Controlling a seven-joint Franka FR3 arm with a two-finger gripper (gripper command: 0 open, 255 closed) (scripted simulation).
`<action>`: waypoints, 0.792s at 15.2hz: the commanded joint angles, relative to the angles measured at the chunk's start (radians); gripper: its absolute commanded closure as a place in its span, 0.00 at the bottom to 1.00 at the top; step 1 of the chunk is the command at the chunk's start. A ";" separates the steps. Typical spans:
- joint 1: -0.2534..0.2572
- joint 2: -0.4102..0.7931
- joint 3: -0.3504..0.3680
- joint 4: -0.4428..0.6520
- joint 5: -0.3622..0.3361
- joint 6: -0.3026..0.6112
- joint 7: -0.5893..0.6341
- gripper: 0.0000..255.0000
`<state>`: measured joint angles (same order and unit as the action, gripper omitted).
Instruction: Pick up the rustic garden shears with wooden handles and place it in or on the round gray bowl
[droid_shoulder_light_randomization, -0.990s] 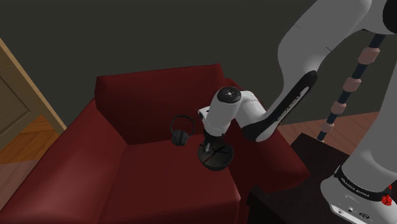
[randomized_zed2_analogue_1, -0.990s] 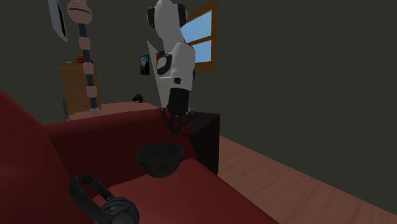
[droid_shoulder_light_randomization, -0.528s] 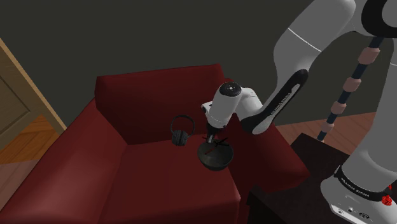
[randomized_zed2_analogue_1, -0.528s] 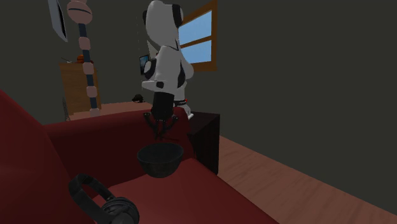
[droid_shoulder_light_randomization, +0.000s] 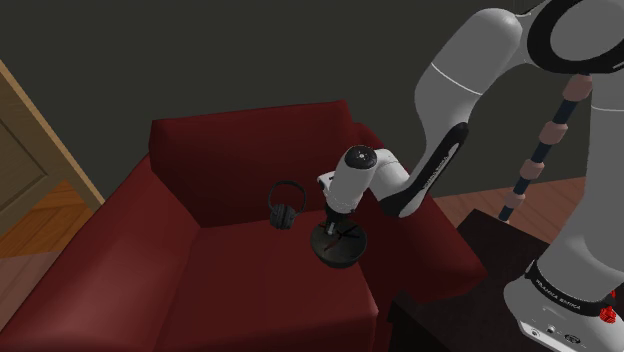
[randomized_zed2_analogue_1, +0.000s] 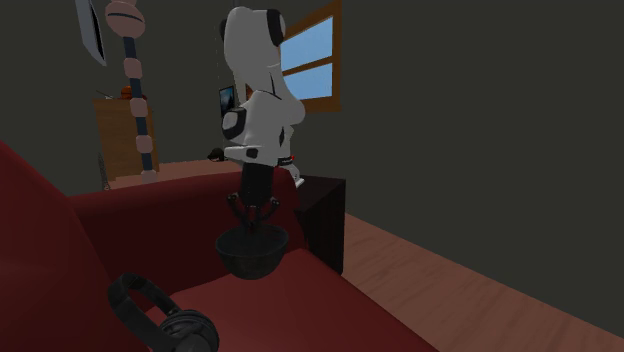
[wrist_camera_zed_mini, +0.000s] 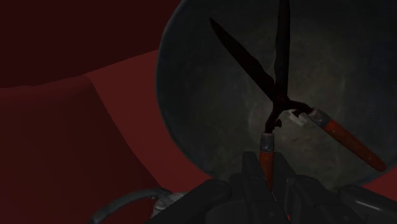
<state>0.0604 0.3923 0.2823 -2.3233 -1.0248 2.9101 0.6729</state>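
Shoulder view: at mid-frame the black hand (droid_shoulder_light_randomization: 335, 226) hangs over a round dark-grey bowl (droid_shoulder_light_randomization: 338, 256) on the seat of a dark red sofa (droid_shoulder_light_randomization: 240, 150). Black headphones (droid_shoulder_light_randomization: 286, 207) lean on the backrest just left of the bowl, clear of the arm. A dark side table (droid_shoulder_light_randomization: 490, 235) sits at lower right.

Second exterior view: the bowl (randomized_zed2_analogue_1: 250, 260) sits at centre under the hand (randomized_zed2_analogue_1: 252, 207), and the headphones (randomized_zed2_analogue_1: 160, 320) lie apart at lower left.

Wrist view: the fingers (wrist_camera_zed_mini: 251, 175) are closed tight on one reddish-brown handle of the garden shears (wrist_camera_zed_mini: 275, 119) — the dark blades spread open over the bowl's (wrist_camera_zed_mini: 203, 127) grey inside, the other handle jutting free.
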 joint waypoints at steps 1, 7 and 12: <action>0.022 0.022 -0.028 0.009 -0.045 0.014 0.043 1.00; 0.035 0.037 -0.043 0.017 -0.069 0.020 0.066 1.00; 0.034 0.037 -0.042 0.016 -0.068 0.020 0.065 0.00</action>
<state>0.0947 0.4289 0.2398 -2.3068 -1.0933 2.9304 0.7381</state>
